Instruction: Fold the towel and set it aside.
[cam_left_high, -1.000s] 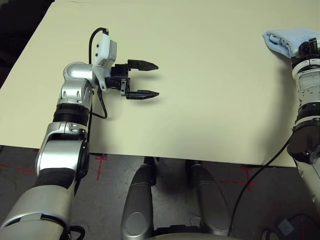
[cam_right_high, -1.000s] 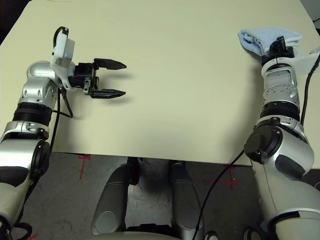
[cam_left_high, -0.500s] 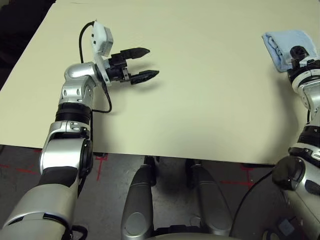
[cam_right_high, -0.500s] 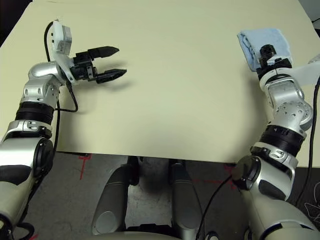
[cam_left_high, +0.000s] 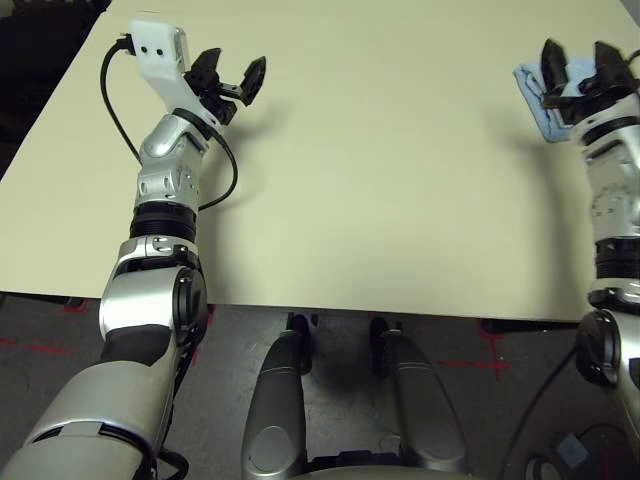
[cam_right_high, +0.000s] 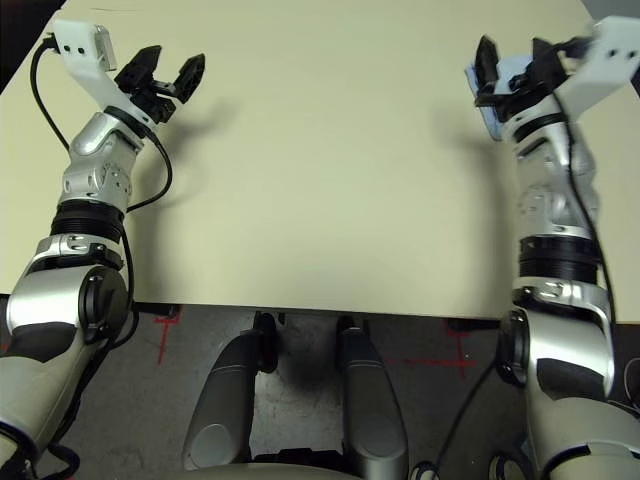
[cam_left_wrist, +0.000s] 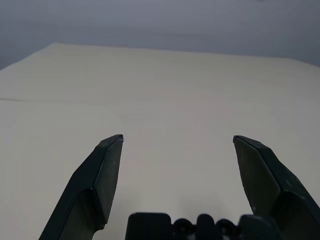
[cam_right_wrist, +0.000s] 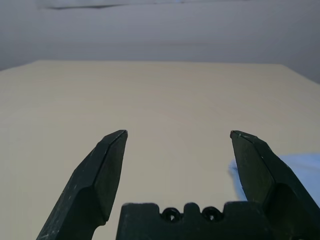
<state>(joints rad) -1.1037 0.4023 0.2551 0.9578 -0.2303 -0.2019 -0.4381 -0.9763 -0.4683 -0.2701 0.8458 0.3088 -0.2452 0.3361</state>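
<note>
Lying far right on cream worktop (cam_left_high: 380, 180), folded light-blue terry towel (cam_left_high: 534, 95) is sitting partly behind black two-fingered right gripper (cam_left_high: 576, 48). Both grippers' jaws are standing spread, empty; low sideways swing could be snagging fold. Visible side edge is pointing away from robot, slanting leftward; long axis unclear.

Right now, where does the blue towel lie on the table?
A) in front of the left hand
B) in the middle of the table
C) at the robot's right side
C: the towel lies on the table by the right hand, which stands open.
</note>
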